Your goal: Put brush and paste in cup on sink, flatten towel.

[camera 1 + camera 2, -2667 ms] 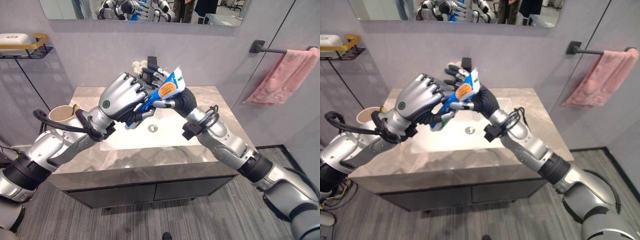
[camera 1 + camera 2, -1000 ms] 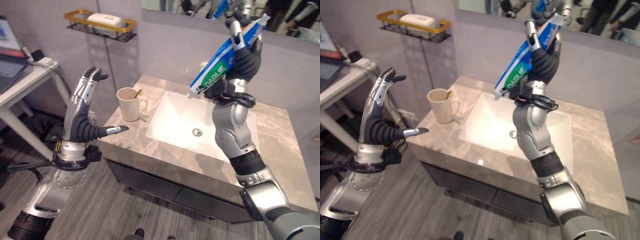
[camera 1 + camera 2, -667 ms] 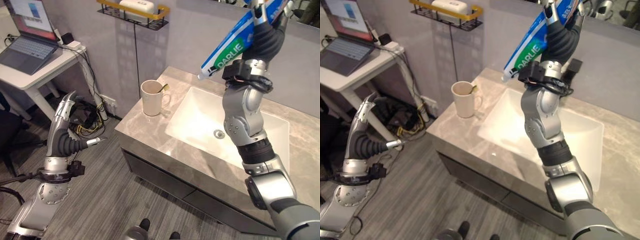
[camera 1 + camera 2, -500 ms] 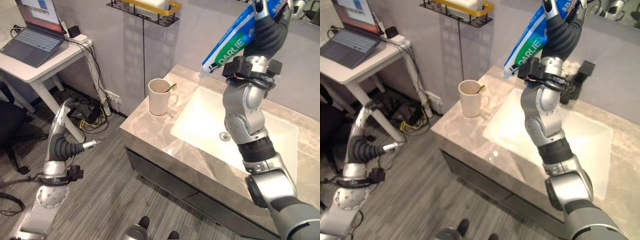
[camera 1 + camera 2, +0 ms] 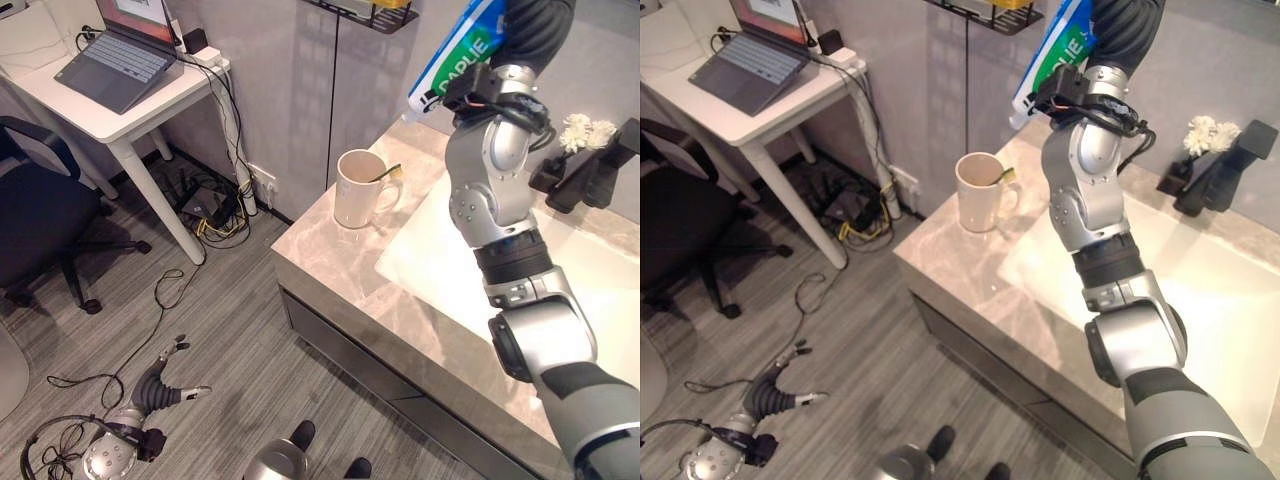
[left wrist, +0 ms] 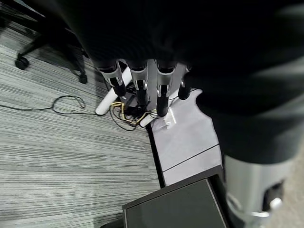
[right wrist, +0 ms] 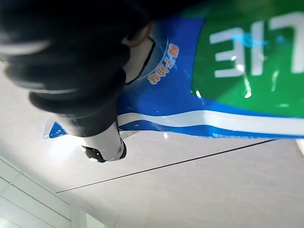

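right hand (image 7: 90,71) up high, clamped on toothpaste tube (image 5: 455,55) above mug (image 5: 356,188); left hand (image 5: 160,385) down low, fingers loose.

left hand (image 5: 165,385) – low, fingers straight | right hand (image 7: 71,71) – raised high, fingers curled shut

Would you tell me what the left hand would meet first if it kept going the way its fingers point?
Probably the grey floor: the left hand hangs low, fingers straight. In its wrist view they aim toward cables at the white table leg; depth is unclear.
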You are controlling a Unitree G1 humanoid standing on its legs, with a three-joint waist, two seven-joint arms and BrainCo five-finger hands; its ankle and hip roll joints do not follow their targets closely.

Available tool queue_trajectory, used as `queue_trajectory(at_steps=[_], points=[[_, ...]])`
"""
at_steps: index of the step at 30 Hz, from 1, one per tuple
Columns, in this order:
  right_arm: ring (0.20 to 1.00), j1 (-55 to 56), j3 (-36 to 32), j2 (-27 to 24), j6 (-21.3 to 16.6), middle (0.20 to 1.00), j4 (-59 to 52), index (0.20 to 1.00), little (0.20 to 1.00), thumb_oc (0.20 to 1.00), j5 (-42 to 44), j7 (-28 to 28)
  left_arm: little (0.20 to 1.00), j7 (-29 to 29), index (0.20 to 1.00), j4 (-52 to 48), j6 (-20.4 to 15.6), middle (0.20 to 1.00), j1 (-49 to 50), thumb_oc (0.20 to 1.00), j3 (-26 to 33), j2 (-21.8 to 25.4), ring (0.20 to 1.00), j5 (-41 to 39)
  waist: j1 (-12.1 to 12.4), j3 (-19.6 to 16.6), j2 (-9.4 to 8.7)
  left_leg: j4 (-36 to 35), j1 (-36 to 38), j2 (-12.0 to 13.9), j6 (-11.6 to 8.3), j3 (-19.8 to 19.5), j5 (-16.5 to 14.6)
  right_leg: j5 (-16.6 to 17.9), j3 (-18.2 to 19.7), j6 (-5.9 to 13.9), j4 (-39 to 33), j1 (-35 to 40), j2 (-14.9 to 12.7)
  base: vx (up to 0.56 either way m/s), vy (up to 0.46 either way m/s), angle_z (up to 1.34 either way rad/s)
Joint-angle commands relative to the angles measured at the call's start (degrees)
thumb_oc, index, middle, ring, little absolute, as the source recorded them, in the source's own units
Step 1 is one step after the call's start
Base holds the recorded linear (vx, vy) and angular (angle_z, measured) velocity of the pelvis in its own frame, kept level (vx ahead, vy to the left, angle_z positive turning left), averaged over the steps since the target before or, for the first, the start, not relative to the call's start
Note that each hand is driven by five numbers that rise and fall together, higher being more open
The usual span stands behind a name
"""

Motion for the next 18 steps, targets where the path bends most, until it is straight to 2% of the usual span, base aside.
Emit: queue_trajectory(at_steps=[1, 18], points=[[0.200, -5.57, 1.52, -2.28, -2.24, 0.200, -2.82, 0.200, 0.200, 0.200, -0.87, 1.30, 1.000, 0.41, 1.000, -2.11, -2.28, 1.000, 0.05, 1.000, -1.08, 2.62, 1.000, -0.51, 0.25, -3.08, -1.54, -0.80, -2.53, -1.16, 1.50, 1.57, 3.15, 5.46, -0.94, 3.71, 0.46, 0.46, -4.76, 0.00, 0.011, 0.03], [0.200, -6.15, 2.06, -2.44, -1.48, 0.200, 0.13, 0.200, 0.200, 0.200, -2.37, 1.02, 1.000, 1.11, 1.000, -1.28, -2.47, 1.000, -1.06, 1.000, -1.76, 1.38, 1.000, -1.14, 0.60, -2.07, -1.40, -0.80, -3.93, -1.64, 1.58, 1.26, 3.20, 5.61, -0.52, 3.98, 0.46, -0.92, -5.00, 0.00, 0.006, 0.02]])
